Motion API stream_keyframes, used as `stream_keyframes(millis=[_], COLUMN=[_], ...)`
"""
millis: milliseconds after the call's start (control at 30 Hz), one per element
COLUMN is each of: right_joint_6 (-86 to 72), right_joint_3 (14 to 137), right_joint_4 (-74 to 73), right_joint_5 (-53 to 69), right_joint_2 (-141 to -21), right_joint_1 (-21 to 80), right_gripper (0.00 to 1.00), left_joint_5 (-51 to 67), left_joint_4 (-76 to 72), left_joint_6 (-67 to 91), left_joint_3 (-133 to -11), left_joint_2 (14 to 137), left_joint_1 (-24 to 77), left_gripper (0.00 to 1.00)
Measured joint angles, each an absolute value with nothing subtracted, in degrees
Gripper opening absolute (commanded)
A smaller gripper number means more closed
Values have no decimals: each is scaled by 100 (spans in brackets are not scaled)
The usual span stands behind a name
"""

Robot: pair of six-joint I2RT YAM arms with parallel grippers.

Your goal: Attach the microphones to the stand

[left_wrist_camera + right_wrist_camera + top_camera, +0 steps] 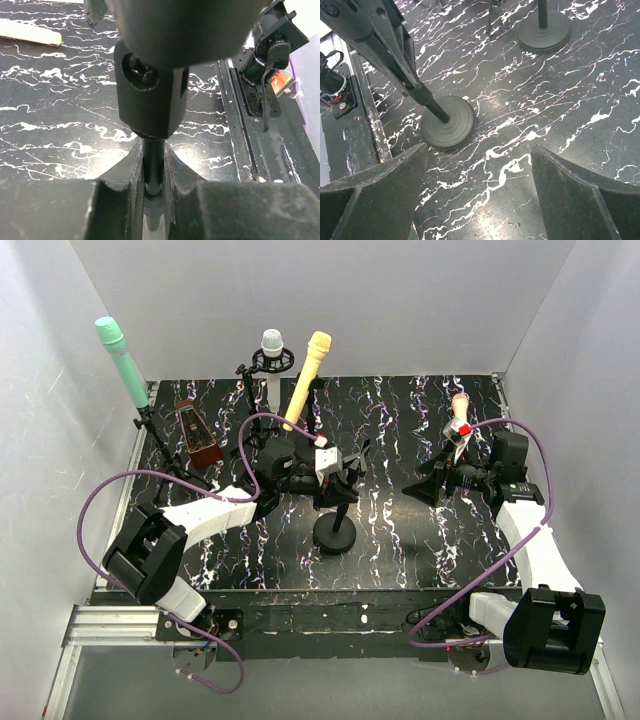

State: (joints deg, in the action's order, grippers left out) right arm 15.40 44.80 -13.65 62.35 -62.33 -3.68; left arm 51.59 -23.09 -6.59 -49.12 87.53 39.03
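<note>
The stand pole (152,165) is clamped between the fingers of the left gripper (153,195), while the right gripper (480,155) is held wide open above the marbled table (570,100).

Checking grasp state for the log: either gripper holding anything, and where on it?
Left gripper is shut on the stand, on its thin pole just below the black clip block. Right gripper is open, holding nothing.
</note>
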Motion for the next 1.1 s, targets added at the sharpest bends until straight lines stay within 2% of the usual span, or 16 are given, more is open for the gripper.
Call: stream_keyframes(millis=[233, 300, 567, 700, 900, 967, 1000, 1100], right_joint_6=[1592, 1614, 1675, 1691, 1697, 1706, 1715, 1739], right_joint_3=[4480, 4480, 4480, 4480, 4480, 4480, 4480, 4484], right_joint_4=[-1385, -1393, -1428, -1514, -1538, -1549, -1555, -1590], right_joint_5=[6235, 6233, 6233, 6233, 6233, 6235, 6233, 6233], right_joint_2=[-6302, -6313, -6318, -6318, -6318, -6318, -6320, -6324], right_joint_1=[-370, -370, -375, -375, -375, -375, -375, -375], right_gripper=[89, 89, 89, 89, 89, 89, 89, 89], left_joint_5=[5212, 5194, 4851, 4512, 3876, 3621, 3507, 3227], left_joint_4=[-2134, -2132, -2060, -1938, -1627, -1448, -1341, -1037], left_joint_6=[-884, -904, -987, -1055, -1114, -1133, -1144, -1181], left_joint_3=[-4993, -4991, -4757, -4626, -4388, -4351, -4342, -4274], left_joint_2=[8783, 8779, 8466, 8195, 7542, 7271, 7142, 6716], left_joint_1=[3903, 3903, 3905, 3905, 3905, 3905, 3905, 3905], left_gripper=[0, 6, 35, 59, 83, 87, 96, 98])
